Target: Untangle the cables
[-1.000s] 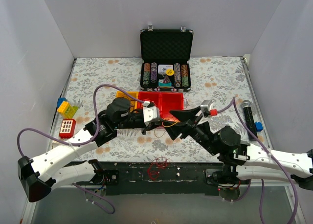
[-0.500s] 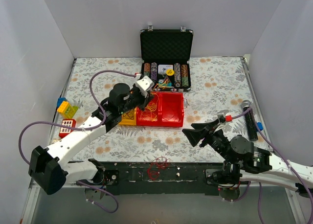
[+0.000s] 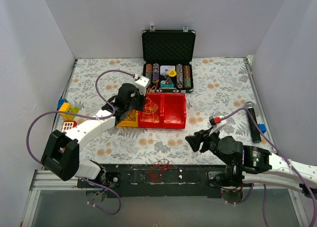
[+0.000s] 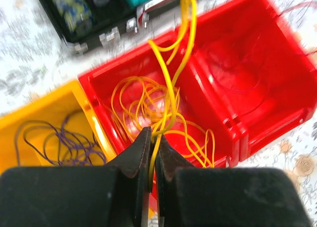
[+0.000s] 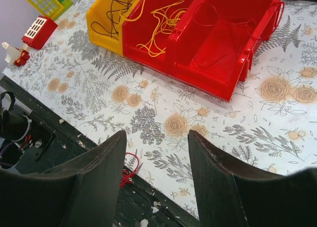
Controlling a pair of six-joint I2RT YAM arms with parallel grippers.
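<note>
Nearest to us, a loose red cable bunch (image 3: 159, 169) is lying on the black base rail (image 3: 124, 173) between the two arm bases, at the near edge of the flowered table (image 3: 218, 83). Just beyond it, to the right, the right gripper (image 5: 157, 140) is hovering above the table with its fingers spread wide and nothing between them.

Farther in, we are seeing three bins sitting side by side. A yellow bin (image 4: 44, 113) on the left is holding dark cable loops (image 4: 54, 145). In the left red bin (image 4: 124, 63) beside it, a yellow-orange cable (image 4: 172, 100) is lying coiled on the floor, with one strand rising out of it. The left gripper (image 4: 153, 140) is hanging over this bin, clamped tight on that strand. The right red bin (image 4: 277, 88) is holding a fine red cable (image 5: 218, 56), which we are finding hard to trace.

Beyond the bins, an open black case (image 3: 168, 46) of poker chips is standing at the far side. Toy blocks (image 3: 67, 109) are lying at the left edge, and a black cylinder (image 3: 251, 119) at the right.
</note>
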